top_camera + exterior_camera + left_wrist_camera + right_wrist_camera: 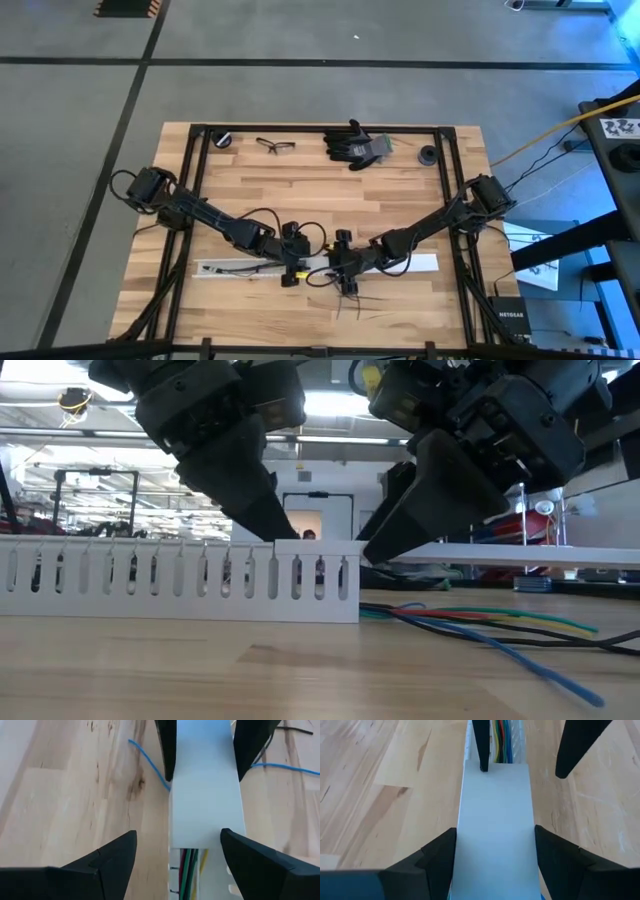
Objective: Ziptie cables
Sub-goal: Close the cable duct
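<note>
A white slotted duct (180,580) lies across the table's near middle. The cables (187,870), red, green, yellow and blue, run inside it and spill onto the wood (480,622) near the front. A flat white cover strip (495,820) lies along the duct's right part and ends where the cables show. My right gripper (495,832) is part open around this strip. My left gripper (178,837) stands open, with one finger over the strip's end and the other beside it. My right gripper has the cover strip between its two part-open fingers, by its two long edges (465,840), a short way back from the end facing the left gripper. The fingers slant down from the table's right side. The strip lies level at the height of the duct's top (500,552). My left gripper is so close to the strip's end corner (235,837) that I cannot tell whether it touches.
At the table's far edge lie a black glove (355,145), safety glasses (275,146) and two small black round parts (224,139) (428,155). Black frame rails (195,200) run along both table sides. Loose cable ends (350,300) trail toward the near edge.
</note>
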{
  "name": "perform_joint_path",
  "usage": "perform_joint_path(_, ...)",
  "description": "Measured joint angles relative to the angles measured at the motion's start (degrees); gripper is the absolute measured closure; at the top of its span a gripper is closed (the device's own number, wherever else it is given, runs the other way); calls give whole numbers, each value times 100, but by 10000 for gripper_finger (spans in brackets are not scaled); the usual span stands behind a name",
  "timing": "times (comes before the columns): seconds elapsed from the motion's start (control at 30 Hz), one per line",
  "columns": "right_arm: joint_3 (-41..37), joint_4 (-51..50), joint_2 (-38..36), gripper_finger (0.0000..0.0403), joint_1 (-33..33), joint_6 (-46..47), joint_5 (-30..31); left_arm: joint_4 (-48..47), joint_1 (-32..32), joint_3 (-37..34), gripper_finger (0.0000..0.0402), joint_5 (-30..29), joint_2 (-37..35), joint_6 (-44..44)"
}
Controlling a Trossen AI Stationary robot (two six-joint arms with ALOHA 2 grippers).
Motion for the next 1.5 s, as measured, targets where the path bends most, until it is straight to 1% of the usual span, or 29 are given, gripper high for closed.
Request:
perform_joint_path(0.13, 0, 59, 4, 177, 0, -1, -5, -111, -74, -44, 127, -7, -354, 66)
perform_joint_path(0.2, 0, 38, 4, 178, 0, 4, 12, -389, -132, -98, 127, -93, -608, 121)
perform_joint_path(0.23, 0, 41, 4, 178, 0, 4, 77, -513, -174, -119, 127, -162, -747, 160)
perform_joint_path(0.3, -1, 25, 4, 177, 2, 21, 236, -380, -244, -55, 127, -251, -1029, 183)
perform_joint_path(0.37, -2, 27, 4, 170, 2, 23, 266, -507, -351, -46, 127, -357, -1203, 89)
perform_joint_path(0.43, -2, 35, 4, 154, 2, 27, 183, -535, -500, -65, 127, -396, -1192, 72)
perform_joint_path(0.53, 1, 69, 2, 121, 1, 83, 166, -305, -658, -284, 127, -445, -1129, 1)
perform_joint_path(0.63, 2, 74, 2, 95, 2, 85, 150, 329, -663, -571, 127, -656, -1129, -90)
perform_joint_path(0.73, 2, 70, 0, 81, 2, 63, 148, 835, -582, -962, 127, -697, -1104, -79)
perform_joint_path(0.83, 4, 72, 0, 76, 2, 31, 165, 1731, -519, -1291, 127, -652, -1129, 88)
perform_joint_path(0.9, 4, 67, 0, 75, 2, 6, 177, 2156, -474, -1483, 127, -468, -1041, 83)
perform_joint_path(1.07, 4, 45, -2, 75, 2, 6, 208, 2632, -416, -1562, 127, -270, -715, 63)
perform_joint_path(1.13, 4, 63, -2, 75, 2, 8, 211, 2786, -392, -1567, 127, -372, -549, 87)
perform_joint_path(1.23, 4, 48, -2, 75, 2, 17, 160, 2841, -324, -1564, 127, -356, -380, 87)
perform_joint_path(1.33, 4, -41, -2, 75, 2, 19, 153, 2850, -297, -1568, 127, -356, -314, 74)
perform_joint_path(1.5, 4, -65, -2, 75, 2, 19, 156, 3158, -300, -1568, 128, -356, -315, 218)
